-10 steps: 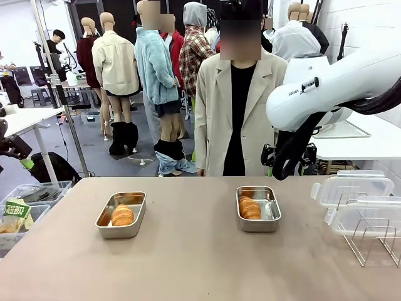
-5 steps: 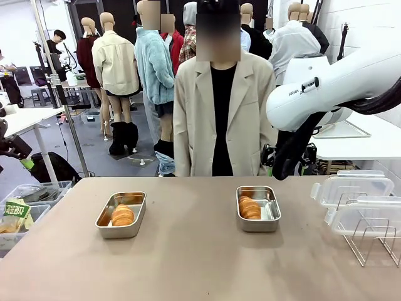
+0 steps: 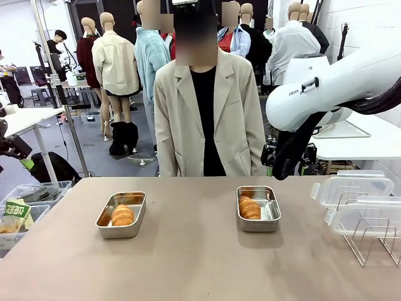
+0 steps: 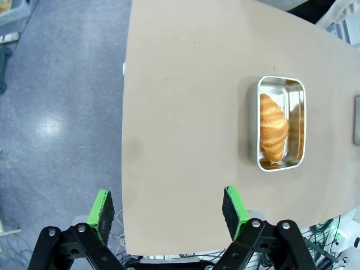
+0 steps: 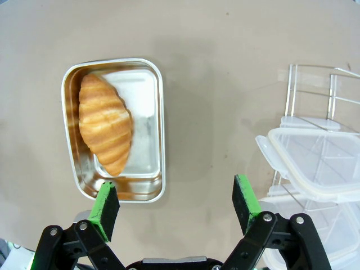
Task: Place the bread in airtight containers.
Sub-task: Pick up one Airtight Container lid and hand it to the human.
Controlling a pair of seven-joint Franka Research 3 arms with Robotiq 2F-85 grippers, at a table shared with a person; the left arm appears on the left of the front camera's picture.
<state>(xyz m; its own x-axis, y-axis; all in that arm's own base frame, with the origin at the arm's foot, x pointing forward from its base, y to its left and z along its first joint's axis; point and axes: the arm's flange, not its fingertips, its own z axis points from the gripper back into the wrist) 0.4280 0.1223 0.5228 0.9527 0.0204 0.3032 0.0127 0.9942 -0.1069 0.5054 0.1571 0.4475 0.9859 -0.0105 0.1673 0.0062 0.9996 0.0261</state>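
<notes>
Two steel containers stand on the tan table, each holding one golden roll. The left container with its bread also appears in the left wrist view as container and bread. The right container holds bread; in the right wrist view the container and bread lie left of centre. Neither container has a lid on. My left gripper is open, high above the table edge. My right gripper is open above bare table beside the right container.
Two clear plastic lids rest on a wire rack at the table's right, also seen as lids in the right wrist view. A person in a beige jacket stands at the far edge. Bins sit left of the table.
The person has walked leftward along the far side of the table. The containers, bread and both arms have stayed put.
</notes>
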